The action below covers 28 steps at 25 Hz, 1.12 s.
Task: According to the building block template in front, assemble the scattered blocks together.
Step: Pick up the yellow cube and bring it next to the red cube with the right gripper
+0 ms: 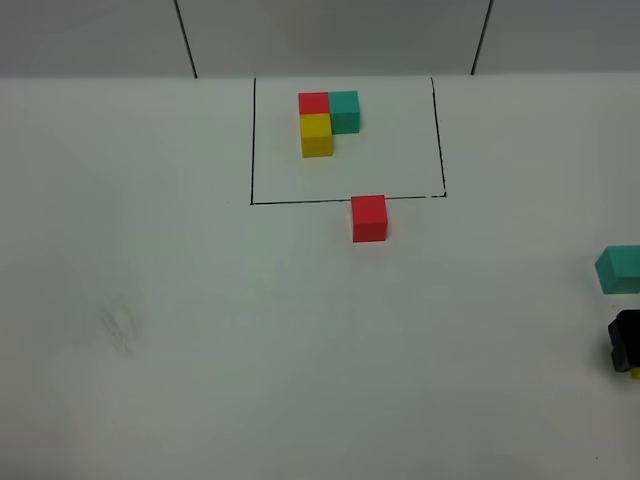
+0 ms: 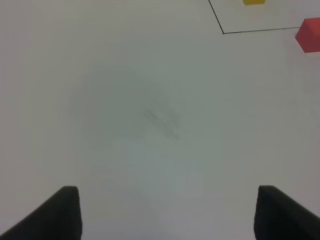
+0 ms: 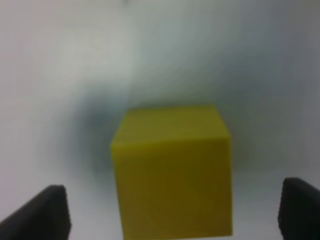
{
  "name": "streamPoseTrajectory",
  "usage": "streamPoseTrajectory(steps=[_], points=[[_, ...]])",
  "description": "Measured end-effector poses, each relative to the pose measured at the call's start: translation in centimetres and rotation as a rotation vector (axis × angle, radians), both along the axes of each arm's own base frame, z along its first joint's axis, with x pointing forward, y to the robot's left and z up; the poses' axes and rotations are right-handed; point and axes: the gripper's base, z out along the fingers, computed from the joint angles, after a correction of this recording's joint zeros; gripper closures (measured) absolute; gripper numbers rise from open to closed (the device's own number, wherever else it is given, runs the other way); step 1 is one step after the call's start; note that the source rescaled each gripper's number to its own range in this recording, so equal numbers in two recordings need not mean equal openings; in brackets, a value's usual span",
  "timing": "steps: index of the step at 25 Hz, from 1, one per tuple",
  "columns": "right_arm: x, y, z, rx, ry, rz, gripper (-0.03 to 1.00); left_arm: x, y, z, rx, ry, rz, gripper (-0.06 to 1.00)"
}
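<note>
The template is an L of three cubes inside a black outline: red [image 1: 313, 102] at the corner, teal [image 1: 344, 110] to its right, yellow [image 1: 317, 135] in front. A loose red cube [image 1: 368, 218] sits just in front of the outline and also shows in the left wrist view [image 2: 309, 34]. A loose teal cube [image 1: 620, 268] lies at the right edge. A loose yellow cube [image 3: 172, 172] stands between the spread fingers of my right gripper [image 3: 175, 215], untouched. That gripper [image 1: 627, 345] shows at the right edge. My left gripper [image 2: 170, 215] is open and empty over bare table.
The black outline [image 1: 345, 198] marks a rectangle on the white table; one corner of it shows in the left wrist view [image 2: 223, 33]. A faint smudge [image 1: 122, 328] marks the left part of the table. A wall stands behind the table's far edge.
</note>
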Motion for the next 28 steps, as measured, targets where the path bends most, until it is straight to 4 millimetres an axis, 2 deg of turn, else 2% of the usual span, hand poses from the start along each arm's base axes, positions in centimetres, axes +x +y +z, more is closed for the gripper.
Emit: streamPoseTrajectory(steps=[6, 8, 9, 11, 13, 18, 22, 25, 28], points=[[0.1, -0.1, -0.9, 0.005, 0.029, -0.006, 0.25, 0.0, 0.0, 0.0, 0.000, 0.000, 0.000, 0.37], [0.1, -0.1, -1.1, 0.008, 0.040, -0.013, 0.30, 0.0, 0.0, 0.0, 0.000, 0.000, 0.000, 0.37], [0.1, -0.1, -1.2, 0.009, 0.046, -0.014, 0.37, 0.0, 0.0, 0.0, 0.000, 0.000, 0.000, 0.37], [0.0, 0.0, -1.4, 0.011, 0.058, -0.015, 0.58, 0.0, 0.0, 0.0, 0.000, 0.000, 0.000, 0.37], [-0.1, 0.0, -1.5, 0.014, 0.071, -0.015, 0.94, 0.0, 0.0, 0.0, 0.000, 0.000, 0.000, 0.37], [-0.2, 0.0, -1.5, 0.018, 0.085, -0.019, 0.96, 0.0, 0.0, 0.0, 0.000, 0.000, 0.000, 0.37], [-0.4, 0.5, -0.7, 0.020, 0.080, -0.005, 0.96, 0.0, 0.0, 0.0, 0.000, 0.000, 0.000, 0.37], [-0.7, 1.1, 0.9, 0.020, 0.056, 0.011, 0.96, 0.0, 0.0, 0.0, 0.000, 0.000, 0.000, 0.37], [-1.0, 3.0, 3.2, 0.032, 0.040, 0.063, 0.96, 0.0, 0.0, 0.0, 0.000, 0.000, 0.000, 0.37]])
